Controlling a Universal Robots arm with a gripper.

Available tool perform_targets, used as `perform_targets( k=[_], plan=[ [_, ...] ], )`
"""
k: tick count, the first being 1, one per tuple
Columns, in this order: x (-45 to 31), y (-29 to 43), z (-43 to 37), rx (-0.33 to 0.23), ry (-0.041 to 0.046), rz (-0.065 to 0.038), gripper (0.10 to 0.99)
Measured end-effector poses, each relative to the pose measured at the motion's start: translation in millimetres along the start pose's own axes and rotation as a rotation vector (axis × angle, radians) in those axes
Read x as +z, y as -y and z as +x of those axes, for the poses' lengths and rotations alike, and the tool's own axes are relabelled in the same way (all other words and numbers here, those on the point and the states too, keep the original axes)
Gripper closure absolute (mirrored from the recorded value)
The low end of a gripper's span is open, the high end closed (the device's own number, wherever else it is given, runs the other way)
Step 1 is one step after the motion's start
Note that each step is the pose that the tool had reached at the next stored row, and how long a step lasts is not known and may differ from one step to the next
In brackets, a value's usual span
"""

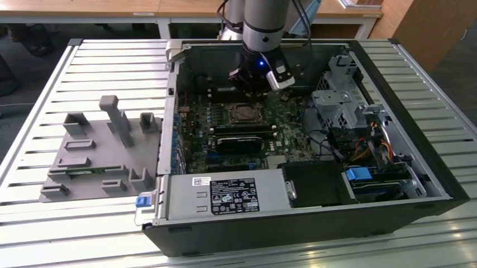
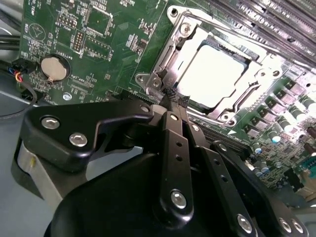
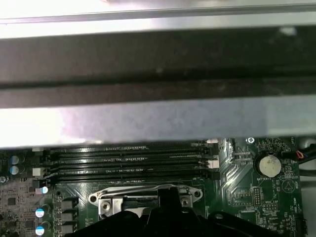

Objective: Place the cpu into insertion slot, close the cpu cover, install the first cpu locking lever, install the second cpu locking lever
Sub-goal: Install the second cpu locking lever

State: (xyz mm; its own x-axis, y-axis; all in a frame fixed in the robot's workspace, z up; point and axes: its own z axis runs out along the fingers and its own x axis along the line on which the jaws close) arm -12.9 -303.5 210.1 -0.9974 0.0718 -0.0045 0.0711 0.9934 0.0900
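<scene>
Item: open computer case point(image 1: 417, 184) lying on a slatted metal table point(image 1: 89, 61), green motherboard point(image 2: 59, 44) exposed. Arm: the gripper point(image 2: 174, 98) hangs low inside the case, over the edge of the insertion slot point(image 2: 163, 64); in the second wrist view its black fingers point(image 2: 170, 118) are drawn together to a single tip with nothing between them, and that tip sits at the slot's metal rim near a corner screw, touching or just short of it; which cannot be told. Cpu point(image 2: 210, 74): already seated in the slot, its pale metal top showing through the window of the cpu cover point(image 2: 247, 81), which lies flat over it. State of the locking levers: not clear from these views; the closed tip at the rim suggests lever work is in hand. Adjacent parts: long black memory slots point(image 3: 128, 158) beside the socket, a coin battery point(image 2: 53, 68) and thin coloured wires point(image 2: 19, 76) close to the gripper's body. Hazards, as judged: a tip pressing off the lever could slide across the rim and scrape the board's small components; pushing a lever against a cover not fully down could bend the frame or load the chip unevenly onto the pin field; the wide linkage could brush the battery or snag the wires during any sideways sweep; the case wall point(image 3: 158, 59) stands close.
</scene>
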Motion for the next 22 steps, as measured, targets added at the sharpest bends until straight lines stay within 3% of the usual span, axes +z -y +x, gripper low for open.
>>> perform_targets(
  k=[22],
  plan=[
    [-1.8,19.6,-2.2,0.000,-0.0001,0.000,0.980]
  ],
)
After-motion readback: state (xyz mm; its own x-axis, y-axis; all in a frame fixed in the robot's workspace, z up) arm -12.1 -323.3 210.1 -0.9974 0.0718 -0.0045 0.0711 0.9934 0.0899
